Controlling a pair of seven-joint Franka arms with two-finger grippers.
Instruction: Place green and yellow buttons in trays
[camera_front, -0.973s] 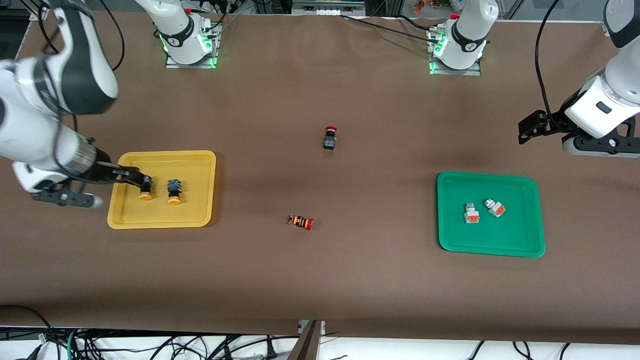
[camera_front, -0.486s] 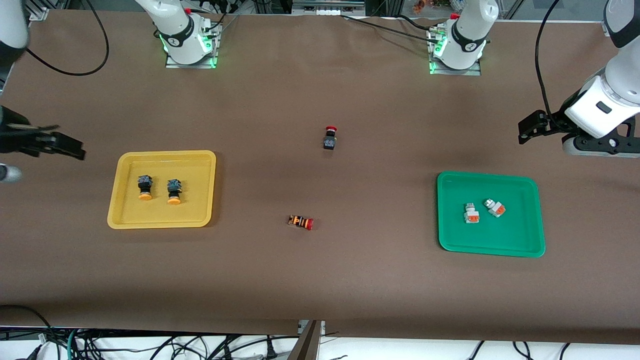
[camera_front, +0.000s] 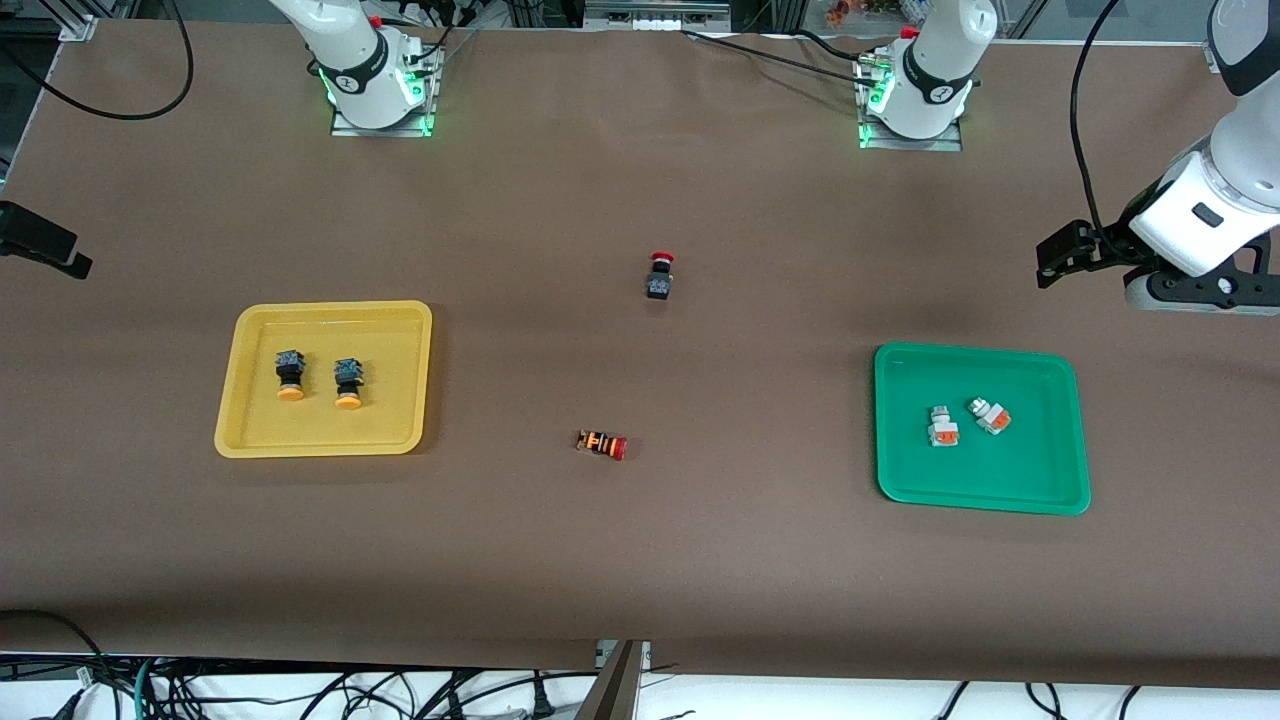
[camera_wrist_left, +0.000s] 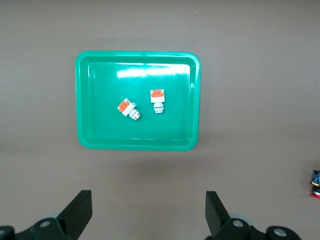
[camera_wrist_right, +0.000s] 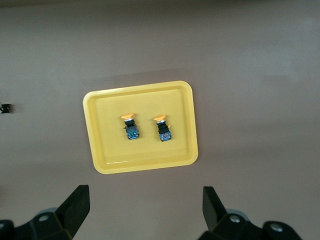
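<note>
Task looks complete: two yellow-capped buttons (camera_front: 319, 380) lie in yellow tray (camera_front: 400, 320), two white, orange-capped buttons (camera_front: 965, 420) in green tray (camera_front: 1060, 480). Red-capped buttons (camera_front: 660, 275) remain on table (camera_front: 640, 560). Left end effector (camera_wrist_left: 147, 220) and right end effector (camera_wrist_right: 145, 212) up high over their table ends, both wide open, empty.

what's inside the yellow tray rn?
Two black-bodied buttons with orange-yellow caps lie side by side in the yellow tray: one toward the right arm's end, the other beside it, not touching. Nothing covers the tray floor; the buttons' undersides are hidden.

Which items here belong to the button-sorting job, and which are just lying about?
Job: yellow tray holding two yellow-capped buttons; green tray holding two white-and-orange buttons.

Lying about: red-capped black button; orange-striped red-capped button, both on the table between the trays.
</note>
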